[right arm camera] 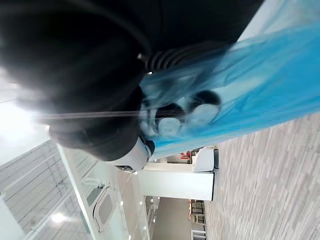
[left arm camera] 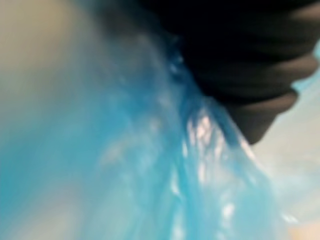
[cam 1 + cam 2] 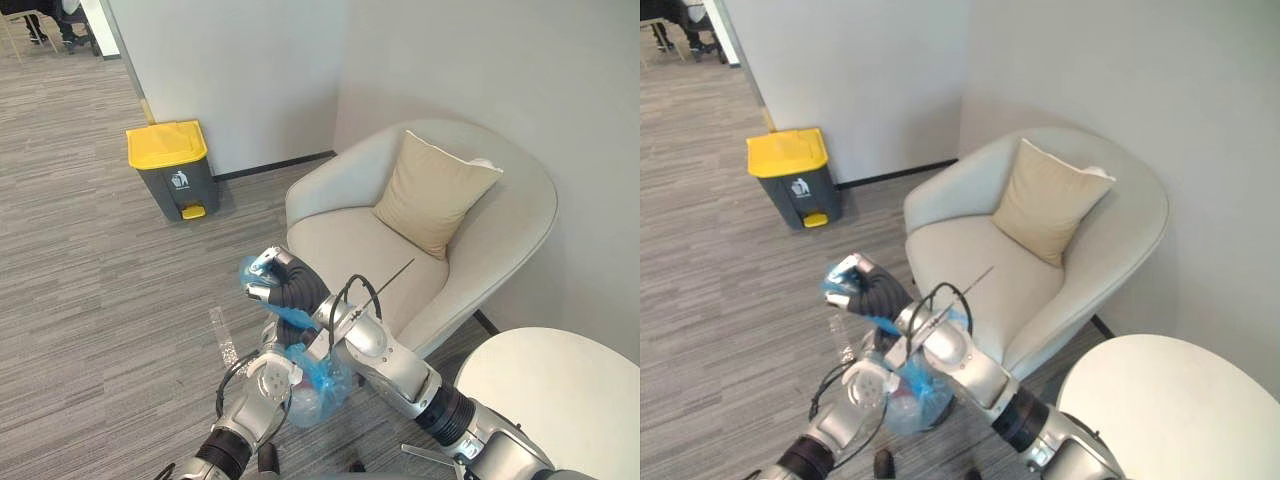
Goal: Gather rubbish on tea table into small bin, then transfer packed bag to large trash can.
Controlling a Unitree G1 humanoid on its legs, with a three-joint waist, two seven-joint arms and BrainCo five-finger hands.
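1. Our right hand (image 3: 280,280) has its fingers (image 1: 170,117) curled tight round the gathered neck of the translucent blue plastic rubbish bag (image 3: 325,380). The bag hangs below them, with pale rubbish in its belly.
2. Lower down, beside the bag's belly, sits our left hand (image 2: 240,65). Whether it grips the film we cannot tell.
3. We judge this to be the carry to the grey large trash can with the yellow lid (image 3: 172,168), which stands well beyond the fingers by the white wall. Doing it well means a firm clench on the neck and a swing kept clear of the cream upholstered armchair (image 3: 500,250) just beside the bag. The lid looks closed and must be opened first.
4. The eye views give us the route, the can, the chair's beige cushion (image 3: 435,190) and the round white table (image 3: 560,390). The right wrist view shows dark fingertips wrapped in blue film. The left wrist view shows film close against the hand's cover.
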